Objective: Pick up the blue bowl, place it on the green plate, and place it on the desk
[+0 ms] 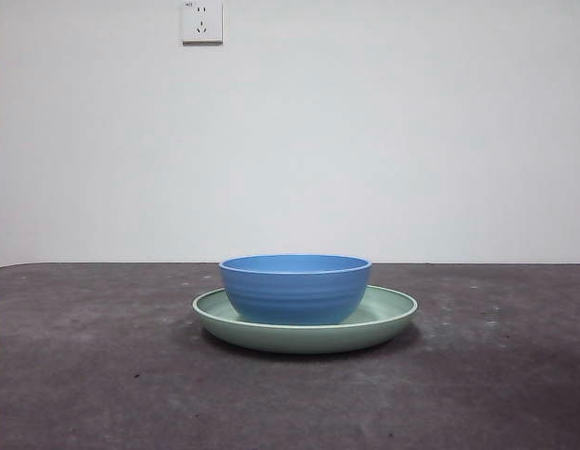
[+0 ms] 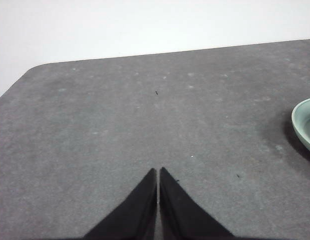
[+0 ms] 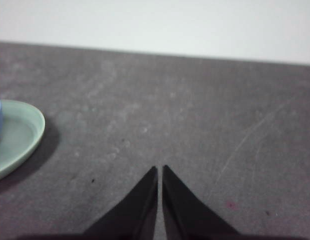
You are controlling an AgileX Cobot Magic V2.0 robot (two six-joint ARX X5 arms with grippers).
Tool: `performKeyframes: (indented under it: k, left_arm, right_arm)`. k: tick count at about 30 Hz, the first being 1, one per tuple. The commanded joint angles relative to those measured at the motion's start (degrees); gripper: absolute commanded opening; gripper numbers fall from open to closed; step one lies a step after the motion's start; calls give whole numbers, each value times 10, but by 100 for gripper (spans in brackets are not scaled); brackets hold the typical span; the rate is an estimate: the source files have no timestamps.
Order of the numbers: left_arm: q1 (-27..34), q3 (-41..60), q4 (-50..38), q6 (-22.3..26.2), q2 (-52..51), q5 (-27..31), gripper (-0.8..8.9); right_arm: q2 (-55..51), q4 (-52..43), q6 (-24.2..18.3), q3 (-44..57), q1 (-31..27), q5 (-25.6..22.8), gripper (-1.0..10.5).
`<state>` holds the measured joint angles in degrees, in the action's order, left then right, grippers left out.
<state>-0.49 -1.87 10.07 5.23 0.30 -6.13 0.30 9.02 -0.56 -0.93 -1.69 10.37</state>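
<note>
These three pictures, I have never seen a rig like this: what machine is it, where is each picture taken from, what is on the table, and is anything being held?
It is a two-armed table robot. The front view comes from a low camera looking level across the desk: the blue bowl sits inside the green plate, and a wall socket is behind. No arm shows there. The other two pictures come from cameras on the wrists. The black wedges at the bottom are the left end effector and the right end effector, each shut on nothing over bare desk, apart from the plate, which shows only at the picture's edge. Nothing is held.
</note>
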Motion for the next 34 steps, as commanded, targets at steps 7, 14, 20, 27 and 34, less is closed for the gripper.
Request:
performKeyframes:
  k: [7, 14, 20, 27, 34]
  left_arm:
    - [1, 12, 5, 1, -1, 0, 9]
    - [1, 12, 5, 1, -1, 0, 9]
    - [1, 12, 5, 1, -1, 0, 9]
    - [1, 12, 5, 1, -1, 0, 9]
    - [1, 12, 5, 1, -1, 0, 9]
  right_arm:
    - [-1, 0, 21, 3, -1, 1, 10]
    - [-1, 0, 20, 3, -1, 1, 10]
    - [-1, 0, 20, 3, -1, 1, 10]
    - [-1, 0, 20, 3, -1, 1, 11]
    - [-1, 0, 20, 3, -1, 1, 10]
